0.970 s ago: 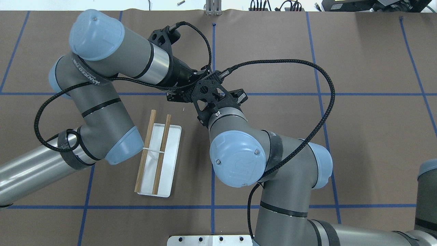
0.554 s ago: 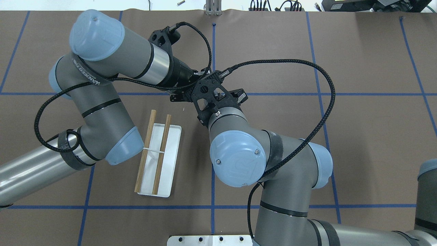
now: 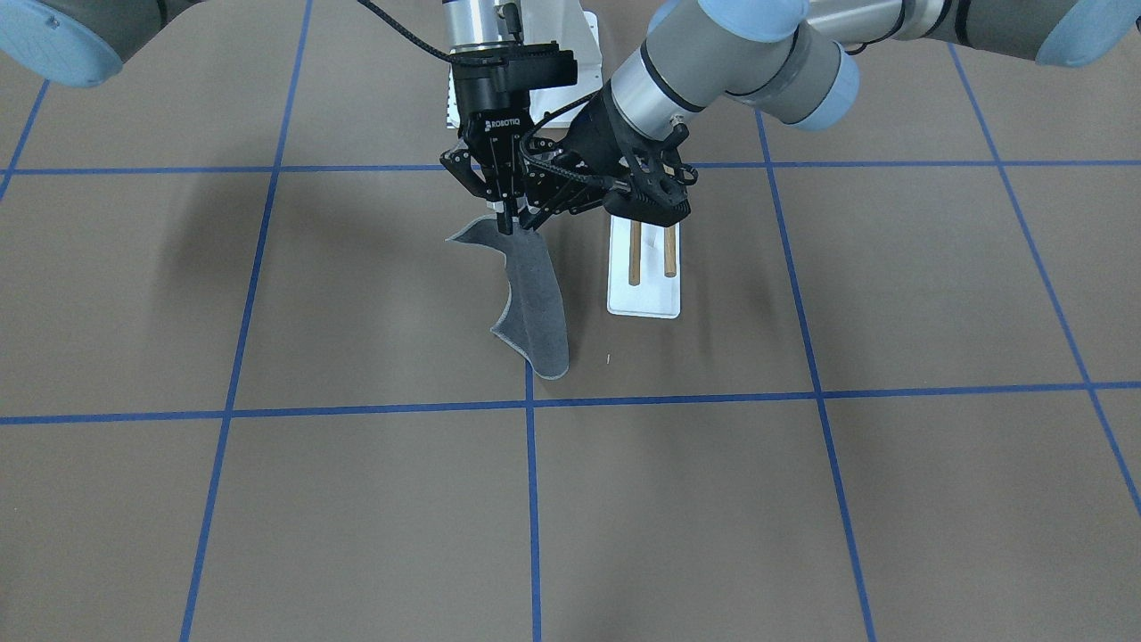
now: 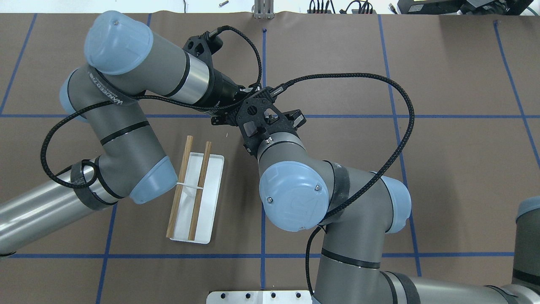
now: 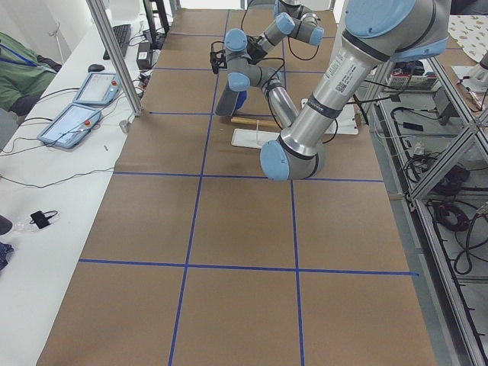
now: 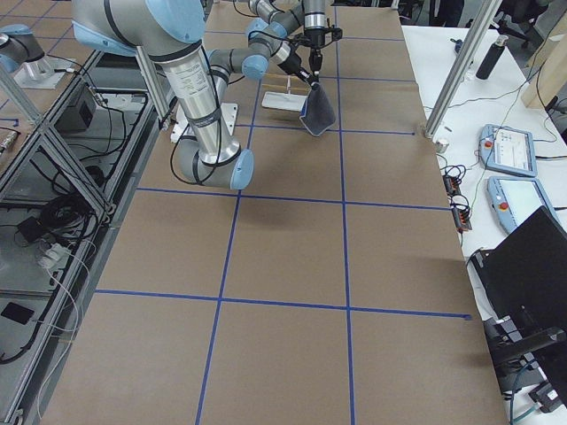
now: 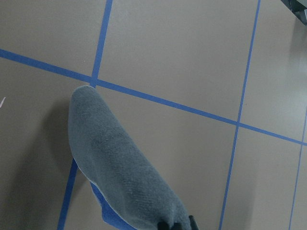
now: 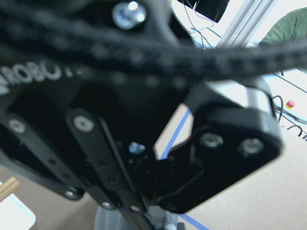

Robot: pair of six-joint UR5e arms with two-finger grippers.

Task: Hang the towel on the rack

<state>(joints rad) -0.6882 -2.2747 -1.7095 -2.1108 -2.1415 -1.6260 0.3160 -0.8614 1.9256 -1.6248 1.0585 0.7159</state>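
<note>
We hold towel point(image 3: 535, 303) beside rack point(image 3: 644, 299), right claw point(image 3: 508, 223) and left claw point(image 3: 533, 217) both pinching its top edge. Next: lift over rack, drape across.

Brown paper covers the table point(image 4: 443, 190), and blue tape lines point(image 4: 396, 126) cross it into large squares. Along one long edge of the table runs a white bench point(image 5: 46, 191) carrying two control tablets point(image 5: 72, 124) and loose cables point(image 5: 46, 179). Aluminium posts point(image 5: 116, 53) rise at that edge. Beyond the table's opposite edge stand open metal frames point(image 5: 435, 152) draped with wiring. Light is even and shadows are soft.
</note>
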